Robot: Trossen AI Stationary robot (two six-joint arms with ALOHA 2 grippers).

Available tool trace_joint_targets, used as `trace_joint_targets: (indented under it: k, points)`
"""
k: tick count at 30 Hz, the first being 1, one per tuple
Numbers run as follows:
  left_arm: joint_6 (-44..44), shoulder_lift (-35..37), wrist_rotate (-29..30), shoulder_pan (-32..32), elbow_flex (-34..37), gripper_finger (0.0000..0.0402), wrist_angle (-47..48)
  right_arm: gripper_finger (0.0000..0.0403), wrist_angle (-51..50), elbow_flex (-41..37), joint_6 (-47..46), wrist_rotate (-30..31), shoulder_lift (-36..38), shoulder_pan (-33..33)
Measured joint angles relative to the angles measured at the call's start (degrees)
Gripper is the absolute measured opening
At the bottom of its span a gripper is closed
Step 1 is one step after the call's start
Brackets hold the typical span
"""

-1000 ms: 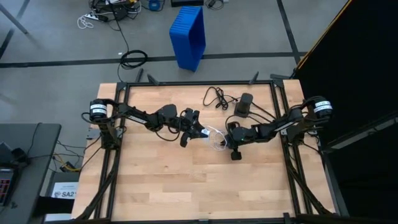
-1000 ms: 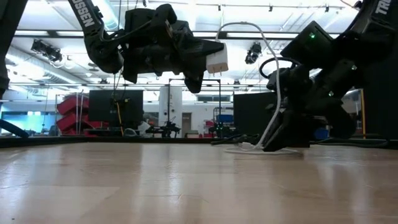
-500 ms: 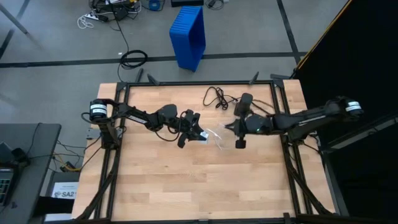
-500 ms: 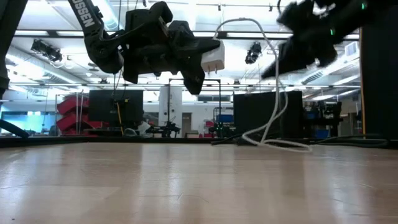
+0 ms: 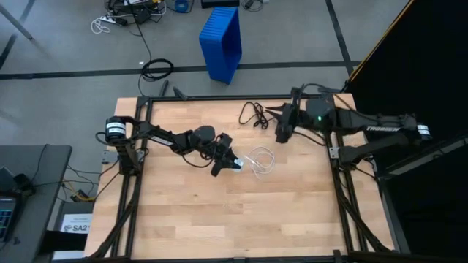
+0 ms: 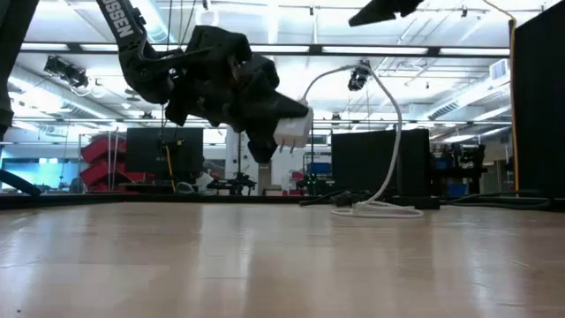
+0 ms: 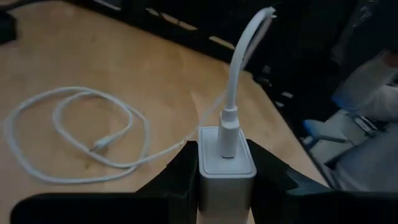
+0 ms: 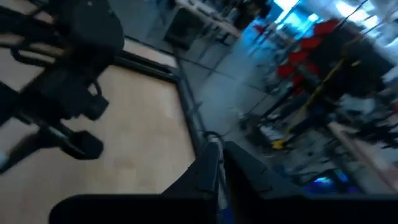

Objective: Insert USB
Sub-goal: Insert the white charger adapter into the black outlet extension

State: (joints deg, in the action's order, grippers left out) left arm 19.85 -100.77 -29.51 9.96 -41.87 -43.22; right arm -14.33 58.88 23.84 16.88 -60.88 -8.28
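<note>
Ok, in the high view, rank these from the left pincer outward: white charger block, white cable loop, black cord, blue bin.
1. White charger block: held in the left pincer.
2. White cable loop: on the table just to its right.
3. Black cord: near the table's far edge.
4. Blue bin: on the floor beyond the table.

Table [image 5: 219, 219]: light wood planks, smooth, slight sheen in low view. Frame [image 5: 234, 97]: black metal. USB [image 5: 261, 161] cable: white, smooth rubbery plastic. Charger block [image 7: 226, 165]: white matt plastic. Left gripper [image 7: 225, 177] fingers [image 7: 180, 171]: dark matt plastic. Bin [image 5: 221, 42] at 12 o'clock: blue ribbed plastic.
</note>
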Motion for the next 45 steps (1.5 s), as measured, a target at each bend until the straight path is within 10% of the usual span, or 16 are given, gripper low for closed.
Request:
trace_joint_targets:
  k: [27,34,45]
  points:
    - [-7.4,10.1,17.0,1.7,0.0,0.0074,3.5,0.0180,7.8,-15.7,-28.4,-18.1,-3.5,5.3]
    - [-7.4,10.1,17.7,1.7,0.0,0.0074,2.9,0.0156,9.8,-16.2,-28.5,-18.1,-8.2,5.3]
    - [-8.4,12.1,17.4,1.7,0.0,0.0074,11.6,0.0008,8.2,-16.1,-22.2,-14.3,-5.6,5.1]
